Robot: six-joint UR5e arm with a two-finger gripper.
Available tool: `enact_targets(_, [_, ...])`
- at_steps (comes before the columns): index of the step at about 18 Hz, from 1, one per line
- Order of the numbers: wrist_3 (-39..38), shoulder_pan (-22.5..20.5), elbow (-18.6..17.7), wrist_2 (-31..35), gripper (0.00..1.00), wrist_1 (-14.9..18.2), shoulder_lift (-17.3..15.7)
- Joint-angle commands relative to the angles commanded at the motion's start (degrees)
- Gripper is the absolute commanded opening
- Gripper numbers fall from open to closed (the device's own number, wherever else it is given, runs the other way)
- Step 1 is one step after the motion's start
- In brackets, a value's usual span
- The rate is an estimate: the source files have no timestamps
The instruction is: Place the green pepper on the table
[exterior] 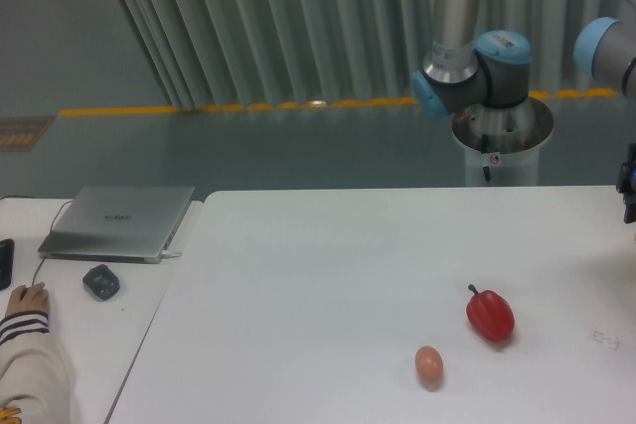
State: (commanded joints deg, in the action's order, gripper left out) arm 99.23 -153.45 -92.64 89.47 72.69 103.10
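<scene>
Only a dark sliver of the tool (629, 191) shows at the right edge above the tabletop (328, 275); I cannot tell how its fingers stand, and the green pepper is out of view. Down-left of the tool lies 1 red pepper (490, 315); further down-left sits 1 tan egg (428, 363), apart from it.

The arm (467, 57) rises from its base, its jaws out of view.

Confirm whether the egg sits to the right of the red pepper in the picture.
No. The egg lies left of the red pepper and nearer the camera on the white table.
</scene>
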Motion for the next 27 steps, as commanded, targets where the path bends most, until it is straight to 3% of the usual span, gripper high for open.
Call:
enact_targets(11, [-0.4,-9.9,0.4,-1.4,1.00,0.1,-2.5])
enact_targets(19, [-1.1,-11.9,-0.7,-0.4,1.00,0.9,-1.5])
enact_targets(27, [-17.1,-14.2,-0.3,-1.0,1.00,-0.3,1.8])
